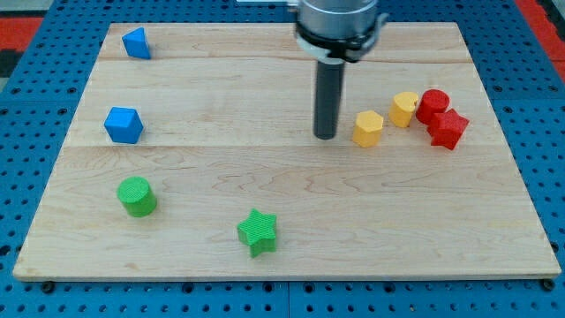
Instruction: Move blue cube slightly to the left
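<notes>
Blue cube (123, 124) view's left, untouched | my tip (325, 136) upright, well right, beside yellow block (368, 128)

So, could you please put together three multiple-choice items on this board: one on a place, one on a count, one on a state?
1. Where is my tip relative to the blocks?
A. Just to the view's left of the nearer yellow block
B. Touching the blue cube
C. Between the green cylinder and the green star

2. How many blue blocks are on the wooden board?
A. One
B. Two
C. Three

3. What is the state of the blue cube?
A. Pressed by my tip
B. Stacked on another block
C. Standing alone, untouched

Answers:
1. A: the rod ends beside that yellow block, far from the blue cube.
2. B: the cube, plus another blue block at the view's top left.
3. C: bare board surrounds it, with my tip well off to the view's right.
</notes>
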Action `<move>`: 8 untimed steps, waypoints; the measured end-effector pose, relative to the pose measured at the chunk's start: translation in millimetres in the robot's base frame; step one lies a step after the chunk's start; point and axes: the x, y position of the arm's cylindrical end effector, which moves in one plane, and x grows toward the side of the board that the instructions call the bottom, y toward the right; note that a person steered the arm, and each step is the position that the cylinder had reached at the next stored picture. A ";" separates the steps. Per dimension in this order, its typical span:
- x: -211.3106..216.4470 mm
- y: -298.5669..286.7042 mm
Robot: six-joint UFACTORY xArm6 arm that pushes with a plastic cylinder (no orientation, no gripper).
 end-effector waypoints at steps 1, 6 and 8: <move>0.0 39.5; 17.9 47.4; 68.8 -10.5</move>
